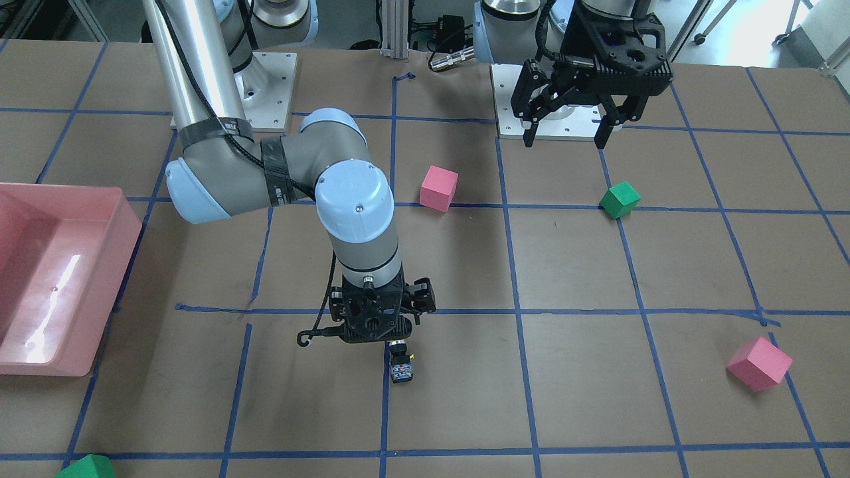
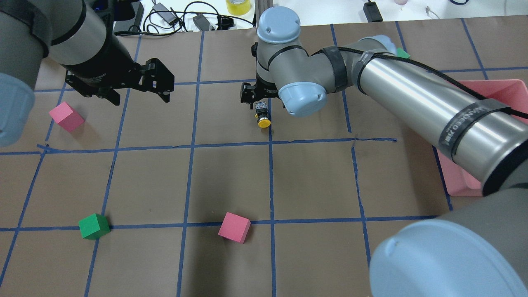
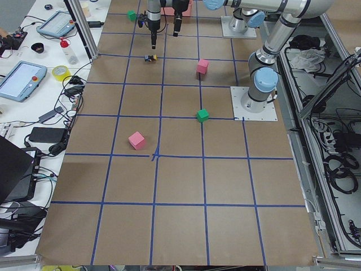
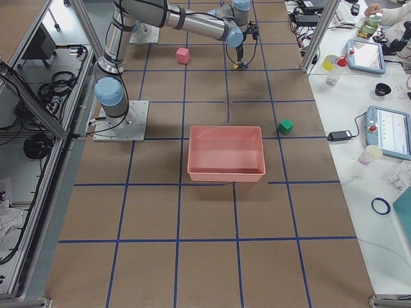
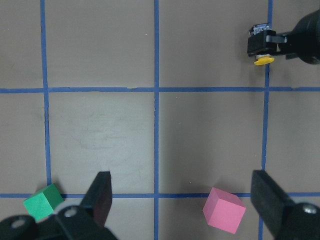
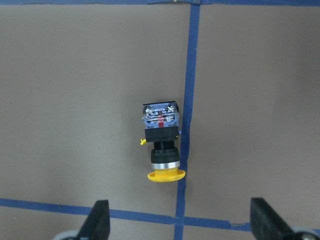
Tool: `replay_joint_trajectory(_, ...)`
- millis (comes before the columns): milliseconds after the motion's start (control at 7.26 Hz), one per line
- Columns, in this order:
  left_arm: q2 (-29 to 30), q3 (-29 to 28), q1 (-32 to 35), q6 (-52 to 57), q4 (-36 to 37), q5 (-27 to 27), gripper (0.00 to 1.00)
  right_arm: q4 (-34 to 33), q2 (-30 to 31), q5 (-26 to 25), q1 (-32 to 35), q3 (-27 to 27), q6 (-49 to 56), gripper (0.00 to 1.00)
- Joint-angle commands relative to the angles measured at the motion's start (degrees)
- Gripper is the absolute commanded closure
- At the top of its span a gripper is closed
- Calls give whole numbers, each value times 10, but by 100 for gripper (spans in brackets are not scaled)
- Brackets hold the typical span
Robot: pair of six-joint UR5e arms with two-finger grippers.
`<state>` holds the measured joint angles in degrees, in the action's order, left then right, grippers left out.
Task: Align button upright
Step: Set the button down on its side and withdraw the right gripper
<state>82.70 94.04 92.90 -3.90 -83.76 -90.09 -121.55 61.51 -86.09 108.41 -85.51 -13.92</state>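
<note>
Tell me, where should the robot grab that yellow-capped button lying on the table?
Probably the black body between the yellow cap and base block, from straight above. The button lies on its side, so the body's flanks are exposed; the open right gripper hangs above, its fingers spread wider than the body.

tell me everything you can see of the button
The button is small: a round yellow cap, a silvery ring, a black cylindrical body and a blocky base with printed markings. It looks like plastic and metal. It lies on its side, not upright, on the brown paper-covered table, close beside a blue tape line. Only the table touches it; the right gripper hovers open above.
</note>
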Motion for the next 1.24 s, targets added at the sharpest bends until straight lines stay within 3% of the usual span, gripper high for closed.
replay_joint_trajectory(0,0,0,0,0,0,0,0,127,88,-36,-53,-6,79,0)
replay_joint_trajectory(276,0,0,0,-1,0,0,0,238,176,-43,-140,-6,165,0)
replay_joint_trajectory(551,0,0,0,-1,0,0,0,254,207,-80,-152,-6,174,0)
replay_joint_trajectory(1102,12,13,5,-9,1,1,0,252,227,-72,-155,9,194,0)
